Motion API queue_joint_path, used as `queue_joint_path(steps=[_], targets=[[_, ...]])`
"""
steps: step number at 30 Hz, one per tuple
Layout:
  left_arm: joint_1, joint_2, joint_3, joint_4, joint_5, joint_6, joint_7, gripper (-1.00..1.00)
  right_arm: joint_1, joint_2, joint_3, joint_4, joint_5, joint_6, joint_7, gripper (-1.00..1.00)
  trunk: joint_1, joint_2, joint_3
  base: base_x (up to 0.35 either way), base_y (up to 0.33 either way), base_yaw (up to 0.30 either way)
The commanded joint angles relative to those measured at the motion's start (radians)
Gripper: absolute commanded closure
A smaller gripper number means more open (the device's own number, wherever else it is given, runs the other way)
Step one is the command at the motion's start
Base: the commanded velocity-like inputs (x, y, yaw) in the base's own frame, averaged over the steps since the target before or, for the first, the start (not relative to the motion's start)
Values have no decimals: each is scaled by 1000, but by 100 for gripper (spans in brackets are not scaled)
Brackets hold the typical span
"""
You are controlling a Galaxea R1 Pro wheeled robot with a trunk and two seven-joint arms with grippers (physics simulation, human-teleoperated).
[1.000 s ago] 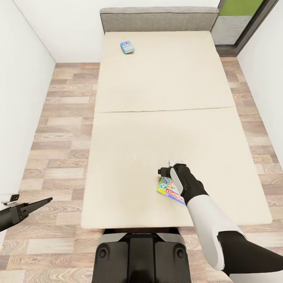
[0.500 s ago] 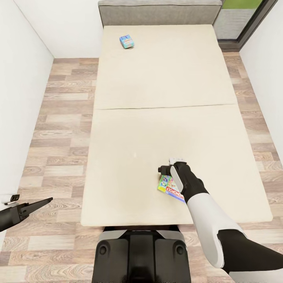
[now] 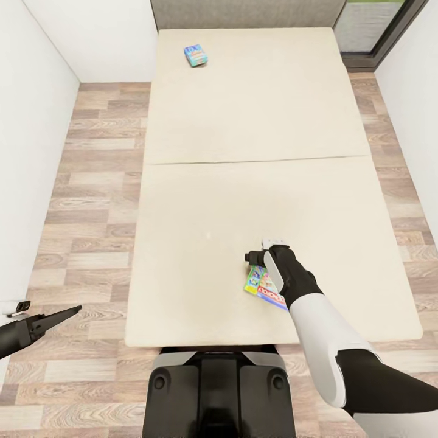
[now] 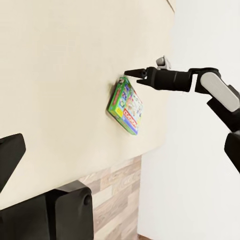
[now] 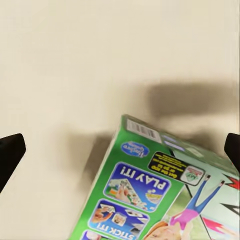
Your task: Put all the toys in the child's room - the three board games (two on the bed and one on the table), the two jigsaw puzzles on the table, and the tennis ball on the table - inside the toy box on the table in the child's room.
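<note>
A flat board game (image 3: 263,288) with a green edge and busy cover printed "PLAY IT!" lies near the foot of the cream bed (image 3: 243,140). The robot's forearm hides part of it in the head view, and the right wrist view cuts off its far end. The right gripper (image 3: 257,254) hovers just above the box's end, fingers spread wide, touching nothing. A second, blue game (image 3: 196,55) lies far up the bed, its print too small to read. The left gripper (image 3: 61,314) hangs over the wood floor (image 3: 91,243), holding nothing; whether its fingers are parted I cannot tell.
</note>
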Motion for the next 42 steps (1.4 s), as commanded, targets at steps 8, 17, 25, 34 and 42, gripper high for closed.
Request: queue_joint_path(steps=[8, 17, 25, 34, 42], targets=[[0, 0, 0, 0, -1, 10, -5, -100, -20, 1, -2, 2, 1, 5, -5, -100, 1, -2, -14, 0, 0, 0], [0, 0, 0, 0, -1, 9, -5, -100, -22, -11, -2, 2, 26, 4, -3, -100, 1, -2, -29, 0, 0, 0], [0, 0, 0, 0, -1, 9, -5, -100, -17, -19, -1, 0, 30, -2, -2, -100, 1, -2, -41, 0, 0, 0], [0, 0, 0, 0, -1, 9, -5, -100, -14, -19, 1, 0, 30, -5, -2, -100, 1, -2, -56, 0, 0, 0], [0, 0, 0, 0, -1, 9, -5, -100, -14, -17, 1, 3, 31, -2, -2, -100, 1, -2, -69, 0, 0, 0]])
